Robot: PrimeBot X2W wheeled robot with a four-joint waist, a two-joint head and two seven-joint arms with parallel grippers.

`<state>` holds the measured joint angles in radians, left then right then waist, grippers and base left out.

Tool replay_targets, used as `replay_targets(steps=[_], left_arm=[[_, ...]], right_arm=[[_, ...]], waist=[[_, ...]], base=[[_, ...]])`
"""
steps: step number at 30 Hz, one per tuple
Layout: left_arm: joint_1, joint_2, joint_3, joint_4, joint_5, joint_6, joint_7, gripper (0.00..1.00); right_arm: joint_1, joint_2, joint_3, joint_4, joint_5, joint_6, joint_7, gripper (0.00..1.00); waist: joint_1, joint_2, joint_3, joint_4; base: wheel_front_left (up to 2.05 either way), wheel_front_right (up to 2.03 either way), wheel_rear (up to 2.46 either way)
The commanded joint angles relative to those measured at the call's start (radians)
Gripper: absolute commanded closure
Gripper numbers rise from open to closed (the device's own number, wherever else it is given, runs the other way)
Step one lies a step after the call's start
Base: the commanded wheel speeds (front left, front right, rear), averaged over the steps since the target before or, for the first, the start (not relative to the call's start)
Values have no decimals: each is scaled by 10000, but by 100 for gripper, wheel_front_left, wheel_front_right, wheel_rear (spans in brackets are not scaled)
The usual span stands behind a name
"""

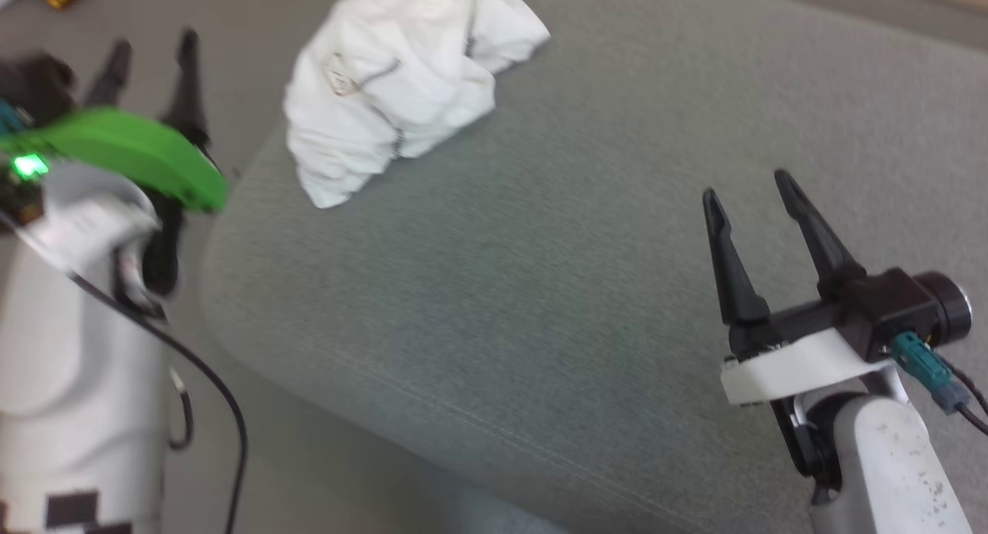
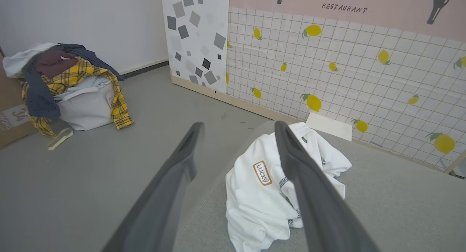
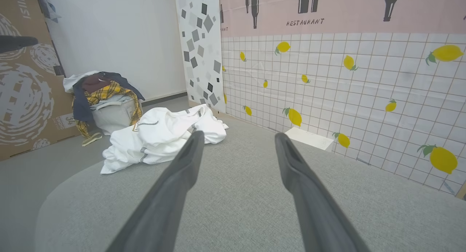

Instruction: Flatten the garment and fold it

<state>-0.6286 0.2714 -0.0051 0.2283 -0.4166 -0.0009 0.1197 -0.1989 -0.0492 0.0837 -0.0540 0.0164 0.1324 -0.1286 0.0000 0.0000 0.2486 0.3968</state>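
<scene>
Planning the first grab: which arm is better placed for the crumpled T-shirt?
Probably left. The open left tool sits close beside the T-shirt; the right tool is far across the grey cushion.

The garment (image 2: 251, 208) is white with grey seams and a brown-bordered patch (image 2: 263, 173). The cushion (image 1: 540, 287) is grey. The plaid shirt (image 2: 78, 75) at ten o'clock is yellow.

The left claw (image 1: 153, 49), two long dark fingers (image 1: 187, 82) above a green-shrouded pale wrist (image 1: 131, 150), stands spread wide and empty; the right claw (image 1: 747, 193) on its white forearm (image 1: 888, 457) gapes likewise, both pointing forward, well apart
</scene>
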Motion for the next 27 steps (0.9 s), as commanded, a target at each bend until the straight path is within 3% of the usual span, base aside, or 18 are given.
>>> replay_targets(steps=[1, 6, 8, 9, 12, 21, 22, 23, 24, 25, 27], left_arm=[[-625, 121, 204, 313, -469, -143, 343, 0], [-1860, 805, 781, 1467, -1216, -61, 1859, 0], [-2225, 1028, 970, 1765, -1479, 84, 2541, 0], [-2550, 1477, 980, 1959, -1572, 207, 3546, 0], [-2711, 1632, 1165, 2042, -1802, 525, 4271, 0], [-1777, 1850, 1394, 2340, -2175, 2180, 7190, 0], [-1237, 1833, 1330, 2159, -2279, 2543, 8109, 0], [-1053, 1796, 1330, 2018, -2340, 2646, 8353, 45], [-894, 1797, 1341, 1801, -2353, 2694, 8424, 76], [-795, 1839, 1376, 1602, -2284, 2728, 8269, 100], [-638, 2004, 1404, 1189, -1985, 2636, 7549, 100]], right_arm=[[-335, -10, 102, -30, -59, -17, -90, 0], [-904, -10, 434, 229, 8, -17, -331, 0], [-1146, -10, 550, 316, 77, -17, -443, 0], [-1447, -10, 630, 399, 209, -17, -612, 0], [-1603, -10, 628, 514, 280, -17, -743, 0], [-1774, -10, 699, 879, 409, -17, -1003, 0], [-1800, -10, 703, 969, 422, -17, -1044, 0], [-1795, -10, 703, 1004, 419, -17, -1057, 0], [-1796, -10, 692, 1044, 425, -17, -1070, 0], [-1793, -10, 679, 1075, 431, -17, -1079, 0], [-1759, -10, 650, 1158, 448, -17, -1101, 0]], waist=[[0, 0, 2049, -1770], [0, 0, 2939, -2781], [0, 0, 3275, -3122], [0, 0, 3739, -3512], [0, 0, 4040, -3699], [0, 0, 4269, -3846], [0, 0, 4141, -3790], [0, 0, 4059, -3761], [0, 0, 3970, -3733], [0, 0, 3885, -3707], [0, 0, 3611, -3647]], base=[[0, 0, 0], [0, 0, 0], [0, 0, 0], [0, 0, 0], [0, 0, 0], [0, 0, 0], [0, 0, 0], [0, 0, 0], [0, 0, 0], [0, 0, 0], [0, 0, 0]])
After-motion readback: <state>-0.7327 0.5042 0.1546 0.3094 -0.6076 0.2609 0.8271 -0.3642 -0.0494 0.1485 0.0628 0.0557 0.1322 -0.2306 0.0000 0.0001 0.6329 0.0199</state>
